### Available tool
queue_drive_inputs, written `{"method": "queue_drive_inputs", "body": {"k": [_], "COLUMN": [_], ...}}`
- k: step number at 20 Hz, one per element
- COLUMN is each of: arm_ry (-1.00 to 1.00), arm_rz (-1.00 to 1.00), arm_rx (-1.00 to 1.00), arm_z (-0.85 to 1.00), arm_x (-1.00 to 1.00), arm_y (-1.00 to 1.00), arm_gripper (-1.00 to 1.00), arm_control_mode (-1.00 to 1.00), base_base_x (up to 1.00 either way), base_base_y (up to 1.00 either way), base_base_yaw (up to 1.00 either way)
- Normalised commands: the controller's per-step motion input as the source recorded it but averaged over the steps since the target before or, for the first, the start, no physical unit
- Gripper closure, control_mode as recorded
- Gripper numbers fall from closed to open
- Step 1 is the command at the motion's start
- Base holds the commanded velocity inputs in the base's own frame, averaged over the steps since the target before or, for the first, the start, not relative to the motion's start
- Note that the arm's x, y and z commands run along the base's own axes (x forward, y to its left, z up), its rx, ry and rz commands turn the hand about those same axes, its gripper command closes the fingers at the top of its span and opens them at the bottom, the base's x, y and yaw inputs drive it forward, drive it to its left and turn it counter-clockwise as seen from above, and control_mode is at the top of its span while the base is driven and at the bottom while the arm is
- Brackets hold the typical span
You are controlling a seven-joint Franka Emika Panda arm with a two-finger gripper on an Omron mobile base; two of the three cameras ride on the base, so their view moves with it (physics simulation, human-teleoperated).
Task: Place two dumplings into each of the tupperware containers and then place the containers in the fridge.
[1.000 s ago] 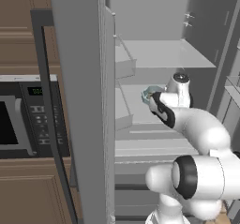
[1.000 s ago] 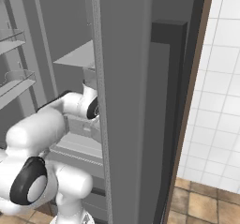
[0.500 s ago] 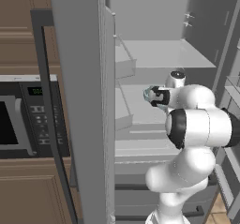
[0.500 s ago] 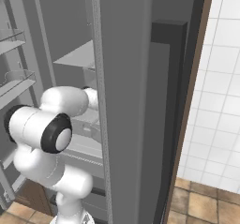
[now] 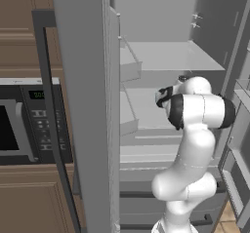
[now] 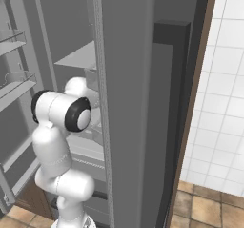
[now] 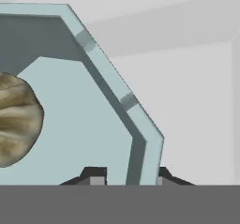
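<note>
A light blue tub (image 7: 70,124) lies close before the hand camera on a pale fridge shelf (image 7: 197,106), its rim running from twelve o'clock down to about five o'clock. One tan, crinkled dumpling (image 7: 16,120) sits inside it at nine o'clock, partly cut off by the picture's edge. The gripper (image 7: 127,176) sits at six o'clock with its two dark fingertips (image 7: 96,175) on either side of the tub's wall, one inside and one outside, standing close to the wall; whether they press it or have let go cannot be told. From the left base camera, the white arm (image 5: 195,129) reaches into the open grey fridge (image 5: 83,105), its hand at mid-height above a shelf. A microwave (image 5: 19,125) sits at nine o'clock among brown cabinets (image 5: 19,32). From the right base camera, white wall tiles (image 6: 219,103) fill three o'clock.
</note>
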Motion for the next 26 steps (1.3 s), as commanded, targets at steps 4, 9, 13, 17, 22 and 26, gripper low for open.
{"method": "queue_drive_inputs", "body": {"k": [4, 9, 13, 17, 22, 26], "arm_ry": [0.00, 0.00, -0.12, -0.66, -0.58, -0.44], "arm_rz": [-0.04, -0.03, 0.00, 0.00, 0.00, 0.00], "arm_rx": [0.03, 0.03, 0.00, 0.02, 0.03, 0.02], "arm_z": [-0.25, -0.29, -0.14, -0.25, -0.27, -0.01], "arm_x": [0.68, 0.62, 0.11, -0.76, -0.48, -0.09], "arm_y": [-0.36, -0.35, 0.00, 0.01, 0.02, 0.04], "arm_gripper": [1.00, 1.00, -1.00, -1.00, -1.00, -1.00], "arm_control_mode": [-1.00, -1.00, -1.00, -1.00, -1.00, -1.00], "base_base_x": [0.00, 0.00, 0.00, 0.00, 0.00, 0.00], "base_base_y": [0.00, 0.00, 0.00, 0.00, 0.00, 0.00], "base_base_yaw": [0.00, 0.00, 0.00, 0.00, 0.00, 0.00]}}
